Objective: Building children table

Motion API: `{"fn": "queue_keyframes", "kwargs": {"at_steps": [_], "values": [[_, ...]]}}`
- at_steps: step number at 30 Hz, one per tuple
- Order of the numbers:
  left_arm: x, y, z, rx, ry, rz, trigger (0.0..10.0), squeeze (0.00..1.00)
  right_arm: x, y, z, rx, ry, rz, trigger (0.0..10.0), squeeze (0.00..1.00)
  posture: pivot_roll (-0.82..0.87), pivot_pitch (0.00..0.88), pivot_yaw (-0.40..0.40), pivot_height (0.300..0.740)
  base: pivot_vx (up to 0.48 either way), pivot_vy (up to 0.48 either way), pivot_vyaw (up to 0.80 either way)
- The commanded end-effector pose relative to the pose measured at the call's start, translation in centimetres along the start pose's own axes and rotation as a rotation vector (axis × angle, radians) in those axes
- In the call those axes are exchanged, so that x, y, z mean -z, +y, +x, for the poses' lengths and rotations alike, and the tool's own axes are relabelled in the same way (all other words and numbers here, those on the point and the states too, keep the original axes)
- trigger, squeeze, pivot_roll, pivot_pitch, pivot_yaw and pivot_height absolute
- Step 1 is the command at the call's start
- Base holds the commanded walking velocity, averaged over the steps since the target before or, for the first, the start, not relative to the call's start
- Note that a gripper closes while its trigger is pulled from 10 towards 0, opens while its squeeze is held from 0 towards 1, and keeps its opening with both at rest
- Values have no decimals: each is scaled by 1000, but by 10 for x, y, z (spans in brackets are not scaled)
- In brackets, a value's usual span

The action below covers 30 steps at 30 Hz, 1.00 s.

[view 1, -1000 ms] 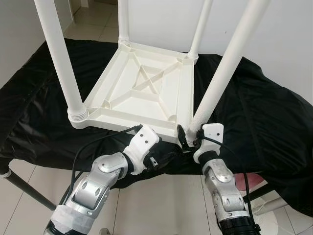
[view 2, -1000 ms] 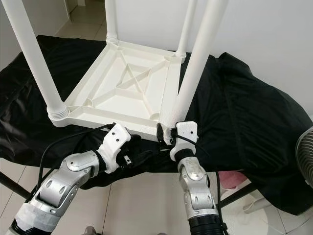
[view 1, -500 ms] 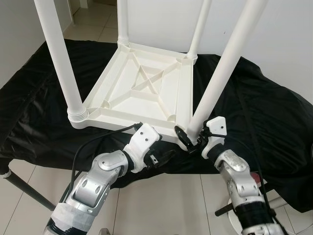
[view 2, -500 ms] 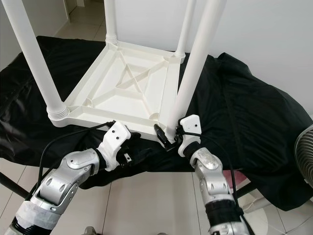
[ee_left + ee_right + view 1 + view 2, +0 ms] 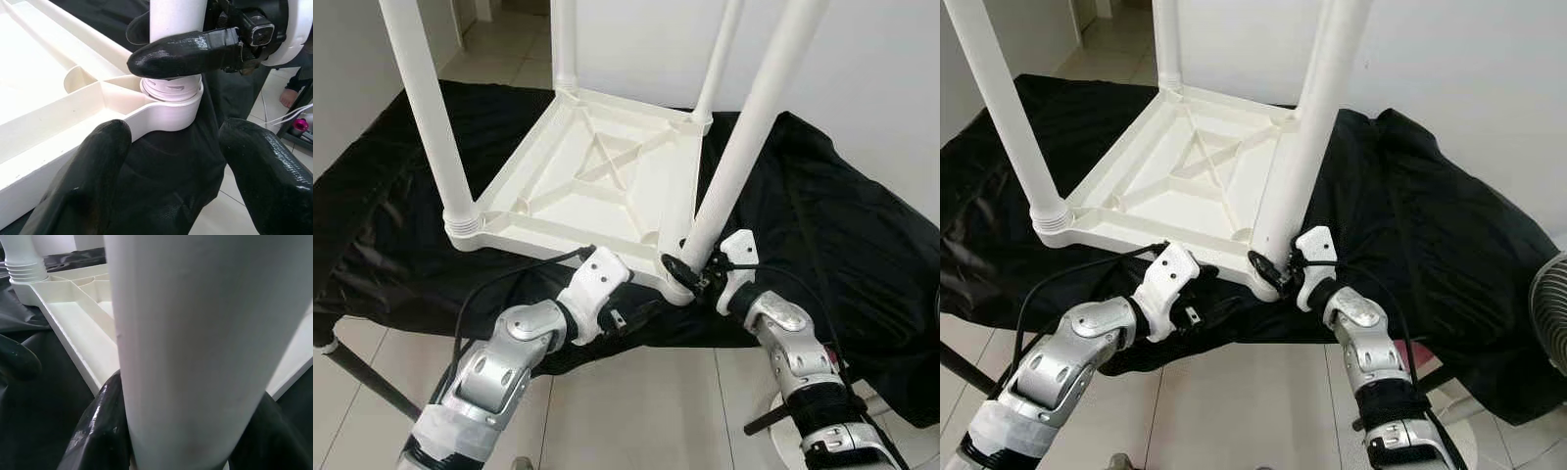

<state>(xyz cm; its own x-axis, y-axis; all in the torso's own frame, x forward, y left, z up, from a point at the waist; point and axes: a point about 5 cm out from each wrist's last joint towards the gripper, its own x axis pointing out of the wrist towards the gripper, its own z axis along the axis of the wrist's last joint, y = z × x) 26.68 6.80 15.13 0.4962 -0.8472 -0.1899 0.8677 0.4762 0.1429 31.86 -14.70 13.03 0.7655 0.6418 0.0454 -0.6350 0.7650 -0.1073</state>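
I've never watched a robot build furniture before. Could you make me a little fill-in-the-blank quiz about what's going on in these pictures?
1. The white table lies upside down on a ____ cloth.
2. The right gripper has its jaws closed around the bottom of a table ____.
3. The left gripper, jaws ____, holds nothing and points at the corner socket.
4. The number of legs standing up from the table is ____.

Missing words: black; leg; open; four

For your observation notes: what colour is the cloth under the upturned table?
Black cloth, clearest in the left eye view.
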Motion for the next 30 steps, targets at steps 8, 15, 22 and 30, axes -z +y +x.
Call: {"fn": "queue_keyframes", "kwargs": {"at_steps": [8, 15, 22, 30], "values": [[2, -4, 1, 11, 10, 5, 10000, 0, 2, 2, -1, 42, -3, 61, 10000, 0, 34, 22, -94, 740, 0, 0, 0], [2, -6, 2, 15, 9, 3, 10000, 0, -4, 9, 0, 144, -88, 86, 10000, 0, 31, 20, -97, 740, 0, 0, 0], [3, -7, 2, 18, 9, -3, 10000, 0, -1, 15, -1, 351, -92, 107, 10000, 0, 26, 19, -99, 740, 0, 0, 0], [3, -9, 3, 28, 8, -5, 10000, 0, 8, 26, -5, 639, -31, 82, 10000, 0, 17, 30, -96, 740, 0, 0, 0]]}}
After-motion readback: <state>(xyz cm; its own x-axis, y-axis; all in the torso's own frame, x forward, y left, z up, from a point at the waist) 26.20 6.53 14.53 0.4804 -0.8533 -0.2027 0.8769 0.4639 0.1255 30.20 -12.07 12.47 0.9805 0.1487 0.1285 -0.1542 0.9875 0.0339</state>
